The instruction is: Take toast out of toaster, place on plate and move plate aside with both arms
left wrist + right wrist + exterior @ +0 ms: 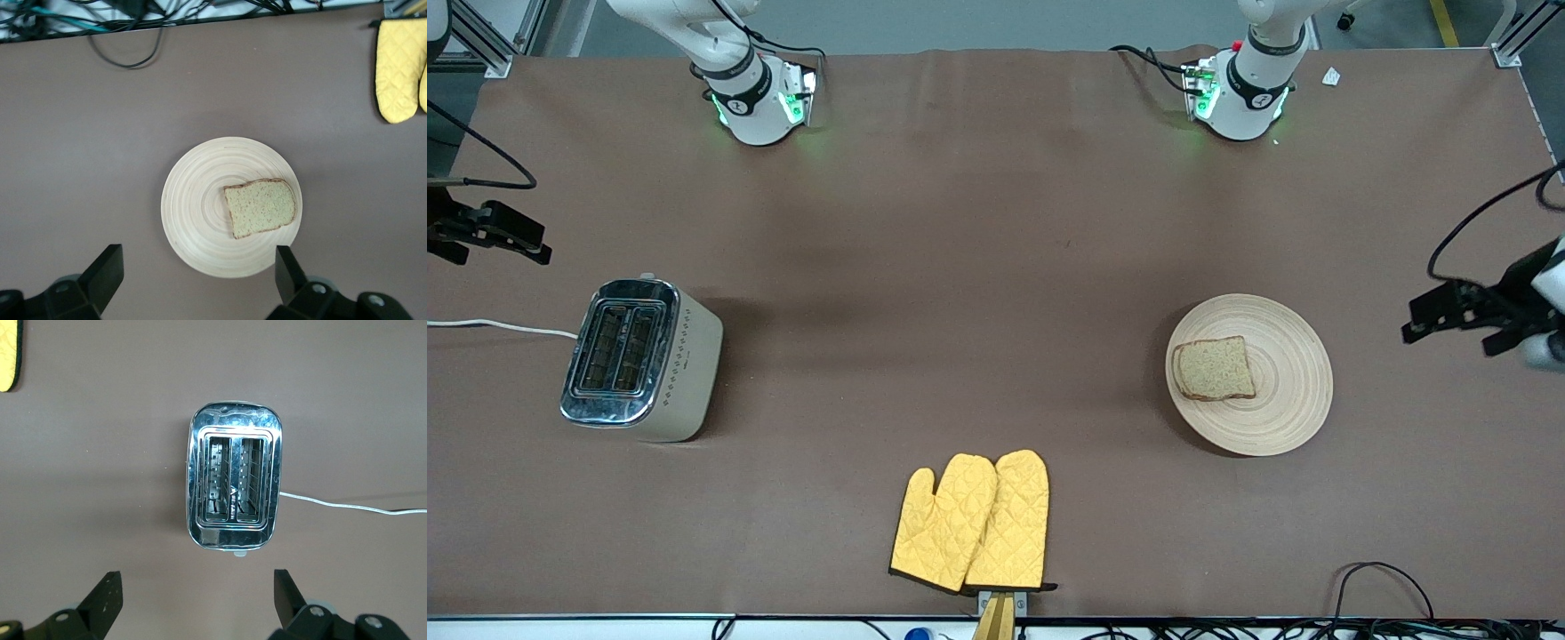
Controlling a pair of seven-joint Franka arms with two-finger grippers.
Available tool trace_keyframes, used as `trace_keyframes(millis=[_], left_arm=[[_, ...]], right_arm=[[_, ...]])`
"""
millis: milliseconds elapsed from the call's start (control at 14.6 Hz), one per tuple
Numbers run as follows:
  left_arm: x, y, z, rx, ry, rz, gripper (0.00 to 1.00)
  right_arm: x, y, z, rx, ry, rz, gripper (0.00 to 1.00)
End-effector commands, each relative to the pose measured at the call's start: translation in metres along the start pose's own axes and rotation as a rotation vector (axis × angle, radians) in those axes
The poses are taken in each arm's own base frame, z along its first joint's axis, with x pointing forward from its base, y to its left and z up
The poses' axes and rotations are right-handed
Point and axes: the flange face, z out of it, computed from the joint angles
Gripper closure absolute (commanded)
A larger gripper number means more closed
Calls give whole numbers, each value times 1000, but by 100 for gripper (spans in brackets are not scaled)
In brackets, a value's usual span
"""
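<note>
**Toast on the plate, both grippers spread and holding nothing**

The toast (1215, 368), a squarish speckled slice with a darker crust, lies flat on the round pale wooden plate (1285, 404), whose surface is cut with concentric rings; both sit at the lower right of the front view on the brown table (978, 267). The left gripper (199, 280) hangs at the right edge of the front view, its fingers (107, 270) released wide, only their tips showing in the left wrist view. The right gripper (197, 600) hangs at the left edge, partly cut off, fingers likewise parted. Below it stands a shiny chrome-topped toaster (640, 358) with two open slots and a white cord. Two quilted yellow oven mitts (974, 524) lie at bottom centre, overlapping.
</note>
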Motion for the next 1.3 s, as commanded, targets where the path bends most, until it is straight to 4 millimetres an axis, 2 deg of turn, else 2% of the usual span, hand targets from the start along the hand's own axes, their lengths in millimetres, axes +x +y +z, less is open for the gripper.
trace_keyframes(millis=[0,137,618,687,824,1030,1236], left_arm=[[-19,-2,-19,10,-22,-43,0],[-25,4,-32,23,-7,-41,0],[-25,26,-33,24,-6,-9,0],[-27,41,-34,27,-13,14,0],[-40,49,-37,67,-45,12,0],[-54,44,-44,84,-46,-8,0],[-64,45,-40,91,-54,-10,0]], right_arm=[[-8,0,-2,-2,6,5,0],[-8,2,-2,-2,8,7,0],[-8,2,-2,-1,6,8,0],[-8,2,-2,-1,6,8,0],[-8,2,-2,-1,6,7,0],[-8,1,-2,-1,6,5,0],[-9,1,-2,0,0,7,0]])
